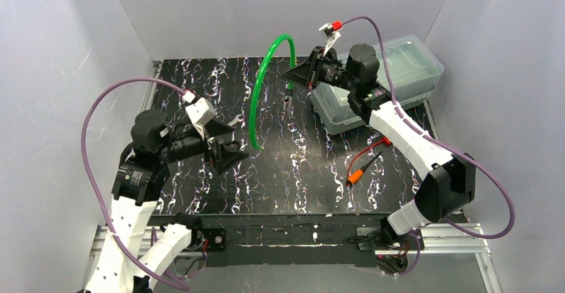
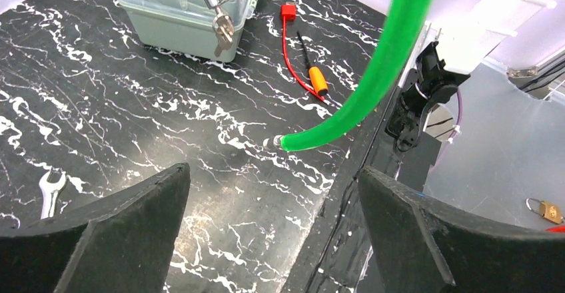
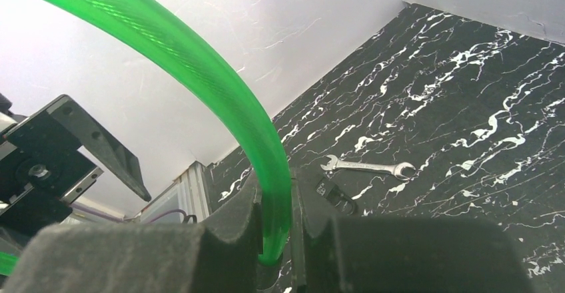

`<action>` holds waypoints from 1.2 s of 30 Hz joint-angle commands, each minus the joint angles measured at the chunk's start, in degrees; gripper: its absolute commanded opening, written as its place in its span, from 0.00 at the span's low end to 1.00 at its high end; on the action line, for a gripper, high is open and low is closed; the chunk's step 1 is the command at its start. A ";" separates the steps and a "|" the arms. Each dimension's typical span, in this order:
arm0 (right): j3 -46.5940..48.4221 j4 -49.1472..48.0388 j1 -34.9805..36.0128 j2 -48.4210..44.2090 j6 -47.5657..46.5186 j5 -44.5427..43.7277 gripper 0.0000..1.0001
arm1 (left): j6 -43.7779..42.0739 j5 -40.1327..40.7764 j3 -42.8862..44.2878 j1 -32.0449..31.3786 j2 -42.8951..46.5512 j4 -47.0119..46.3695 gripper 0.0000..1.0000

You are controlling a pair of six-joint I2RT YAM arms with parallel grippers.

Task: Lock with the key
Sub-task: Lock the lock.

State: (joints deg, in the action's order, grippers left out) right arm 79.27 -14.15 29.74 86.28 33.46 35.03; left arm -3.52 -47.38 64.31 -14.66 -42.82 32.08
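A green cable lock (image 1: 261,86) arches over the table. My right gripper (image 1: 295,73) is shut on its upper end, and the right wrist view shows the green cable (image 3: 270,193) pinched between the jaws of that gripper (image 3: 276,203). A small key (image 1: 286,101) dangles below that gripper; in the left wrist view the key (image 2: 223,26) hangs from a shiny metal barrel. The cable's other end (image 2: 288,142) hangs above the table. My left gripper (image 1: 230,143) hovers open just left of that end, and nothing lies between the jaws of the left gripper (image 2: 273,173).
A clear lidded box (image 1: 393,80) stands at the back right, behind the right gripper. A small wrench (image 1: 234,118) lies near the left gripper. A red lead and an orange screwdriver lie front right. White walls close in on both sides and the back.
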 commanded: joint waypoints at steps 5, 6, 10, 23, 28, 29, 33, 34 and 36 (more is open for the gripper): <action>-0.97 -7.81 0.52 -0.82 4.03 1.80 0.01 | 2.07 -0.17 -0.13 -4.73 -3.13 -3.91 0.91; -1.18 -7.86 0.60 -0.80 4.03 1.80 0.01 | 1.89 0.40 -0.12 -5.68 -3.50 -4.10 0.91; -1.58 -7.90 0.82 -0.57 4.09 1.64 0.01 | 0.53 3.28 0.00 -9.78 -5.24 -4.81 0.89; -4.43 -9.81 0.94 -0.22 6.78 1.68 0.01 | -0.12 7.04 2.96 -13.81 -10.67 -5.82 0.10; -8.09 -12.26 1.10 -0.35 8.86 1.79 0.01 | -0.53 8.77 7.68 -13.81 -11.11 -4.43 0.00; -8.77 -13.26 1.30 -0.33 9.42 2.10 0.01 | -0.86 9.19 8.94 -13.88 -10.99 -4.14 0.00; -11.75 -19.70 2.32 -0.21 13.48 3.70 0.01 | -2.28 12.16 12.80 -14.20 -10.85 -4.10 0.00; -12.19 -20.92 2.60 -0.28 14.25 4.11 0.01 | -2.60 12.94 13.49 -14.23 -11.02 -4.24 0.00; -12.74 -22.39 3.09 -0.40 14.93 4.72 0.01 | -2.75 13.94 14.36 -14.33 -11.55 -4.84 0.00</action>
State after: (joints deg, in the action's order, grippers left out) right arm 66.88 -25.81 31.51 86.67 44.28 36.83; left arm -4.44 -36.93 75.26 -28.67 -54.33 28.69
